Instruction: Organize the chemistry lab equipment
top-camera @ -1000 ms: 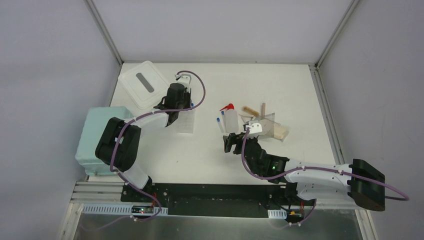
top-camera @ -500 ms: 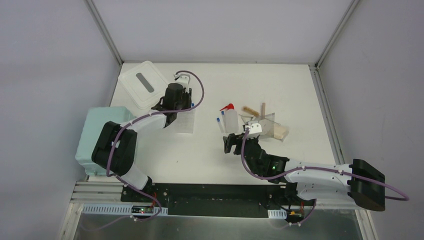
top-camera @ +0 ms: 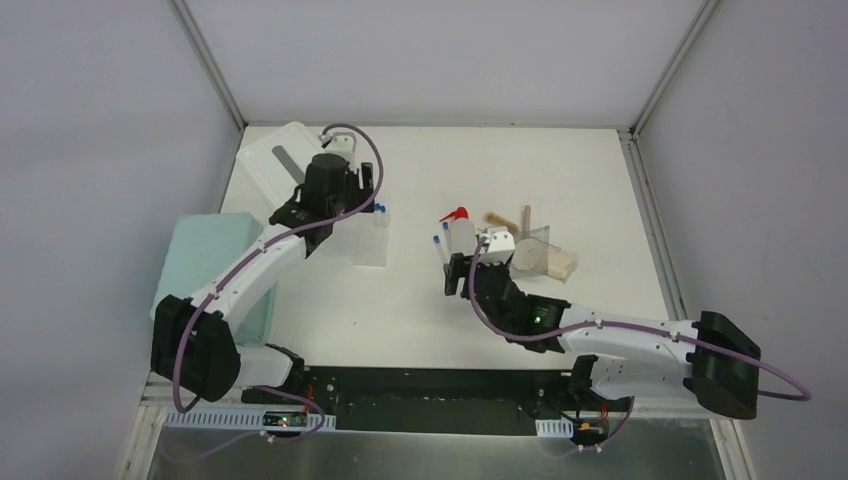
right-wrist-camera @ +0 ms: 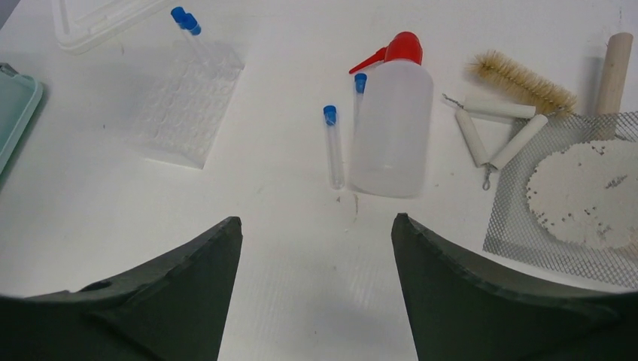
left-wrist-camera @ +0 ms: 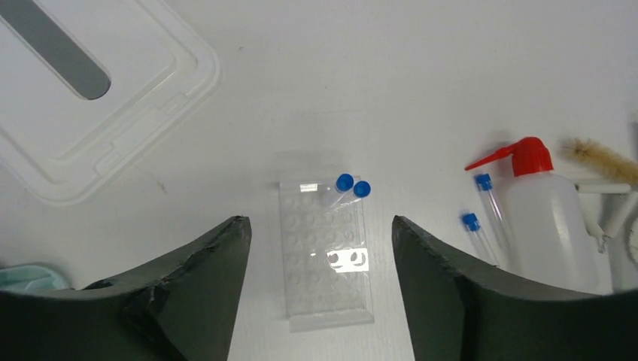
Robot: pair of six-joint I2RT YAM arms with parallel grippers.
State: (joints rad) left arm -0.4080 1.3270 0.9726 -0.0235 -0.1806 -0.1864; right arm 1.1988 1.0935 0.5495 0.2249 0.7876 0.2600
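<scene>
Left wrist view: the white lid (left-wrist-camera: 113, 113) is cut off by the top and left edges. The teal bin (left-wrist-camera: 26, 274) shows only as a sliver at the left edge.

Right wrist view: the wire mesh (right-wrist-camera: 508, 226) is cut off at the right edge.

Top view: the left arm (top-camera: 265, 262) covers part of the lid. The tubes (top-camera: 381, 207) in the rack (top-camera: 372, 245) are small, but two can be counted.

A flat white rectangular tabletop (top-camera: 560, 170) is lying under soft, even light. Plain pale grey walls (top-camera: 440, 50) are closing it in along the far edge and both side edges. Two slim silver metal struts (top-camera: 210, 62) are slanting away from its far corners. A black mounting plate (top-camera: 430, 385) is running along its near edge, with a brushed metal sheet (top-camera: 430, 455) showing below.
</scene>
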